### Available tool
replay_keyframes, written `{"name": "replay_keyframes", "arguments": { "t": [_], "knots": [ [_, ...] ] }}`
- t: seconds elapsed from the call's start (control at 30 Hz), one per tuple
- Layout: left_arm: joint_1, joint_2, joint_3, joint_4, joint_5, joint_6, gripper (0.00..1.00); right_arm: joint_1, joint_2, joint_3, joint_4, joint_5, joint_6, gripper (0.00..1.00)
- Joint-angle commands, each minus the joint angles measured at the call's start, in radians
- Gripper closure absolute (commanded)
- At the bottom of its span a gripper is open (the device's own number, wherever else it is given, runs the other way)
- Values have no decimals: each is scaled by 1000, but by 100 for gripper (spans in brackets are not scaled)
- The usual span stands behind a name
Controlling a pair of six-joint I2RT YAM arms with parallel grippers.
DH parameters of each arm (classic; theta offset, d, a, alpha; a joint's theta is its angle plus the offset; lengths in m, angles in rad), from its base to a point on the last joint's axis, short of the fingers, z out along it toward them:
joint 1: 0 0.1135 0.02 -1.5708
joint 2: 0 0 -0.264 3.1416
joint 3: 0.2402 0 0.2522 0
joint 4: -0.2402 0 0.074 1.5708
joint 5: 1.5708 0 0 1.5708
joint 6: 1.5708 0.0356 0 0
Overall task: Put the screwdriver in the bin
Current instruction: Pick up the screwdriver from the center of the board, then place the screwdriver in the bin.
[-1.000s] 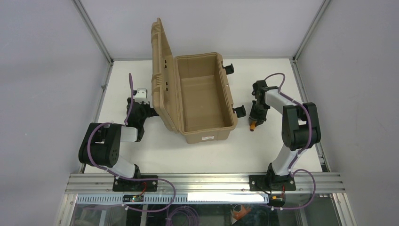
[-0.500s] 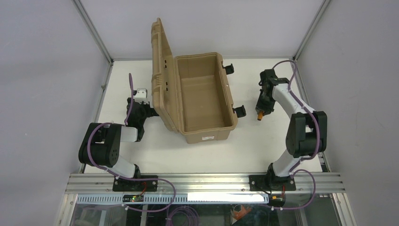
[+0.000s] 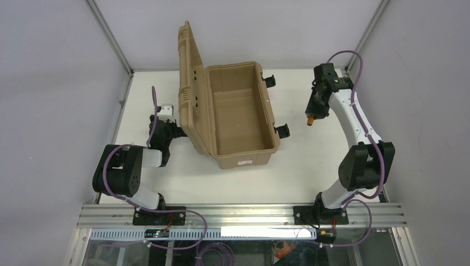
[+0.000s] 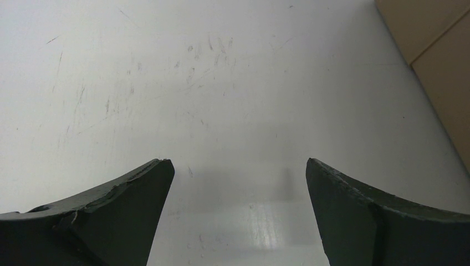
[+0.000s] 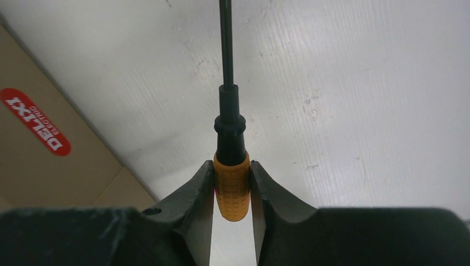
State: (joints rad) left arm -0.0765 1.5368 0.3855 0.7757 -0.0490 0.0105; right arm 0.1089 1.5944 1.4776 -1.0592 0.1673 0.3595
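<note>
Over the last second the right hand (image 3: 316,108) has risen off the surface (image 3: 310,166) and swung toward the far right corner. It is clamped on the screwdriver (image 5: 231,191) at its knurled orange handle, with the thin black shaft pointing ahead. The lift looks complete. Transfer to the bin (image 3: 244,159), an open ribbed tan hard-plastic case well to the left, remains. The left hand (image 4: 235,177) sits spread wide and empty.

White table (image 3: 310,166) boxed in by pale grey walls (image 3: 50,83).
Its scuffed top meets the walls at 9, 12 and 3 o'clock; aluminium posts (image 3: 108,33) rise at 11 and 1, and a slotted rail (image 3: 238,213) spans 6.
</note>
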Motion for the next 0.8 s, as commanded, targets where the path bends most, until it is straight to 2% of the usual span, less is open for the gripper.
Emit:
{"name": "replay_keyframes", "arguments": {
  "t": [0.0, 0.27, 0.5, 0.77],
  "knots": [
    [11, -30, -4, 30, 17, -8, 1, 20, -53, 107, -55, -40, -19, 84],
    [11, -31, -4, 30, 17, -9, 1, 108, -12, 273, -100, -117, -24, 84],
    [11, -31, -4, 30, 18, -8, 1, 244, 47, 438, -138, -211, -32, 83],
    [11, -31, -4, 30, 17, -8, 1, 404, 161, 631, -194, -202, -32, 83]
  ]
}}
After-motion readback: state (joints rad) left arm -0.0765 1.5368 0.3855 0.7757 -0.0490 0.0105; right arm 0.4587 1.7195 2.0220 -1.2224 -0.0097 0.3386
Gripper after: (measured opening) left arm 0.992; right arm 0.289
